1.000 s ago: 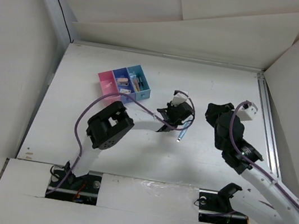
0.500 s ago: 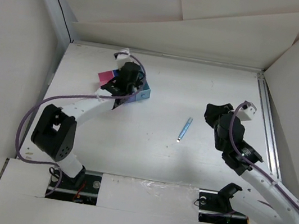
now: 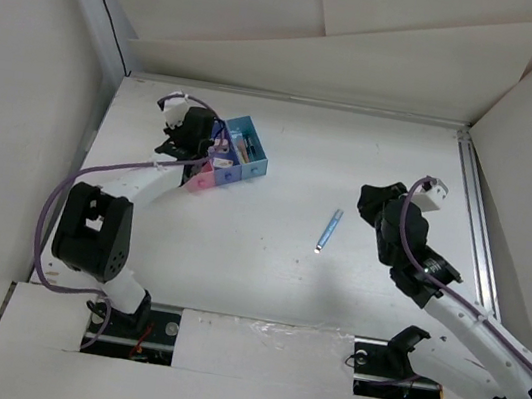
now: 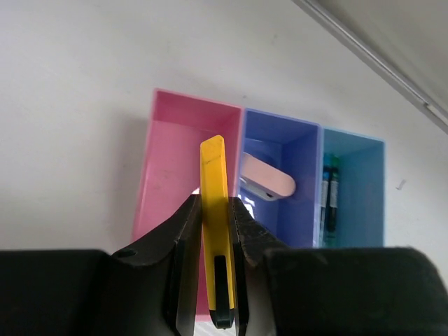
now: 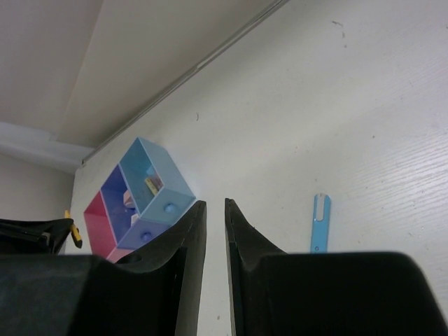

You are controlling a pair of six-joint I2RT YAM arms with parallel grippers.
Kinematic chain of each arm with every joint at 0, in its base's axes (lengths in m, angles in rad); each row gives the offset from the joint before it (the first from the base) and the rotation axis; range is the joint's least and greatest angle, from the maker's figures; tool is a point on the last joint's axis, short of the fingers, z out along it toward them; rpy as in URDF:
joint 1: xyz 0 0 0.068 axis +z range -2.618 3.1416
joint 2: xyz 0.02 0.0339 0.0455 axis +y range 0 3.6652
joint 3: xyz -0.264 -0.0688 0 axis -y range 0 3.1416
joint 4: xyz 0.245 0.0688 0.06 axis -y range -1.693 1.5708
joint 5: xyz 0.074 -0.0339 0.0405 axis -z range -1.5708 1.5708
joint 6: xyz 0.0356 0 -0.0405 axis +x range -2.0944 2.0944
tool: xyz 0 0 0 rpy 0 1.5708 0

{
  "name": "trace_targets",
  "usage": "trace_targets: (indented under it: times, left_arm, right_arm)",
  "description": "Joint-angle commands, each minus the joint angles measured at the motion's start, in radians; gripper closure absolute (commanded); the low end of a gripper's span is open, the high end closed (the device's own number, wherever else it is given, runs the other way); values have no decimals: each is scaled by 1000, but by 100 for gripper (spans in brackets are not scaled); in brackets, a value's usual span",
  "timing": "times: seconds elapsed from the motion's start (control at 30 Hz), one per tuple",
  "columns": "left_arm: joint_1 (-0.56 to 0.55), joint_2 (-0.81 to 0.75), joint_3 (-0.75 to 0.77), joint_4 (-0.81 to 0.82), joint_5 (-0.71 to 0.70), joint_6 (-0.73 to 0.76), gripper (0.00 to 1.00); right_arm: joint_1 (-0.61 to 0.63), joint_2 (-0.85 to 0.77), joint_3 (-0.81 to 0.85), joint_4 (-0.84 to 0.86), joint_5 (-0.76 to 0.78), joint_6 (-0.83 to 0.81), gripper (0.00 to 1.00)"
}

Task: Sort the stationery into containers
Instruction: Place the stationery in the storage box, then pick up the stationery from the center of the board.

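Note:
My left gripper (image 4: pixel 213 204) is shut on a yellow stick with a black slider (image 4: pixel 213 168). It holds the stick above the pink tray (image 4: pixel 168 161) of the joined containers (image 3: pixel 242 160). The dark blue tray (image 4: pixel 280 143) holds a pale eraser-like block (image 4: pixel 267 179). In the light blue tray (image 4: pixel 360 196) lie thin pens (image 4: pixel 329 199). A flat light blue piece of stationery (image 3: pixel 329 231) lies alone mid-table, and it also shows in the right wrist view (image 5: pixel 320 224). Just to its right hovers my right gripper (image 3: pixel 372 201), its jaws a narrow gap apart with nothing between them (image 5: pixel 214 206).
A metal rail (image 3: pixel 472 212) runs along the table's right side, and white walls close off the back and left. The left arm's cable (image 3: pixel 97 178) loops over the table's left part. The containers (image 5: pixel 157 185) sit near the back left corner.
The left arm has swung from beside the blue piece mid-table over to the trays, then a bit further left above the pink one. The right gripper shifted slightly left.

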Motion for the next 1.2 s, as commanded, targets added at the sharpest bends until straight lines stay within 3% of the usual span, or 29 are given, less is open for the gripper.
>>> trace_targets:
  times: [0.0, 0.17, 0.23, 0.3, 0.33, 0.37, 0.6, 0.7, 0.93, 1.07, 1.17]
  left_arm:
    - [6, 39, 13, -44, -88, -5, 96]
    - [6, 134, 48, -73, -102, -5, 95]
    - [6, 143, 48, -73, -102, -5, 88]
    - [6, 143, 48, -64, -102, -5, 76]
    - [6, 129, 33, -43, -102, -5, 62]
    - [6, 107, 12, -30, -92, -5, 57]
    - [-87, -54, -59, 85, -97, 39, 52]
    - [-124, -113, -83, 148, 2, 65, 52]
    - [-442, -29, -44, 157, 38, 143, 53]
    - [-617, 164, 76, 105, 29, 143, 52]
    - [-704, 284, 143, 85, 29, 154, 44]
  right_arm:
    - [-5, -7, 14, 49, -12, -14, 77]
    - [-5, -25, 14, 49, -3, -14, 77]
    - [-5, -25, 14, 49, -3, -23, 77]
    - [-5, -25, 14, 49, -3, -23, 77]
    - [-5, -25, 14, 49, -3, -23, 77]
    - [-5, -25, 14, 49, -3, -23, 77]
    - [-5, -25, 14, 49, -12, -23, 77]
    - [-5, -25, 14, 49, -12, -23, 77]
    - [-5, -25, 14, 49, -3, -23, 77]
    - [-5, -25, 14, 49, 6, -32, 77]
    - [-5, -25, 14, 49, 16, -32, 72]
